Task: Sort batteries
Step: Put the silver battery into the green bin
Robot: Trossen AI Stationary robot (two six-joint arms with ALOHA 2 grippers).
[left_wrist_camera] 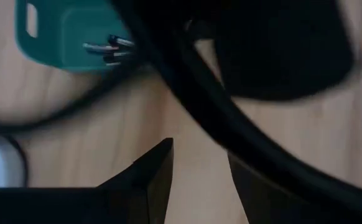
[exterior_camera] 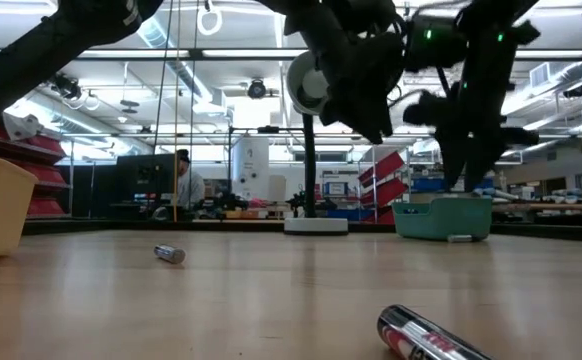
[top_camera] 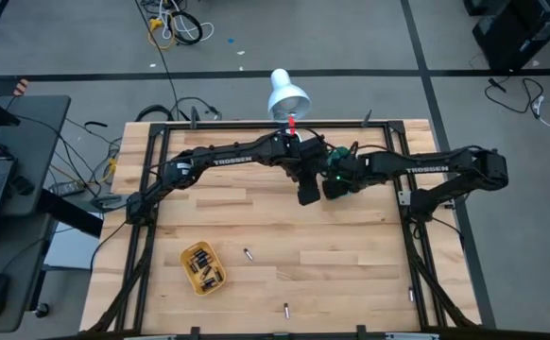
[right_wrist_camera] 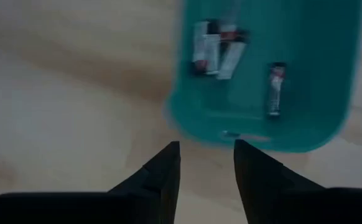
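Wooden desk (top_camera: pixel 351 269) w/ black frame, lamp (top_camera: pixel 288 93) at far edge. Left gripper (top_camera: pixel 307 194) & right gripper (top_camera: pixel 333 188) sit close together near far-edge middle, both w/ fingers open, holding nothing. Teal tray (right_wrist_camera: pixel 280 81) under right gripper holds several batteries (right_wrist_camera: pixel 217 48). Yellow tray (top_camera: pixel 203 268) twd near-left corner, more cells inside. Three loose batteries on desk: one (top_camera: pixel 249 255) just beside yellow tray, one (top_camera: pixel 286 310) near the near edge, one by right frame bar
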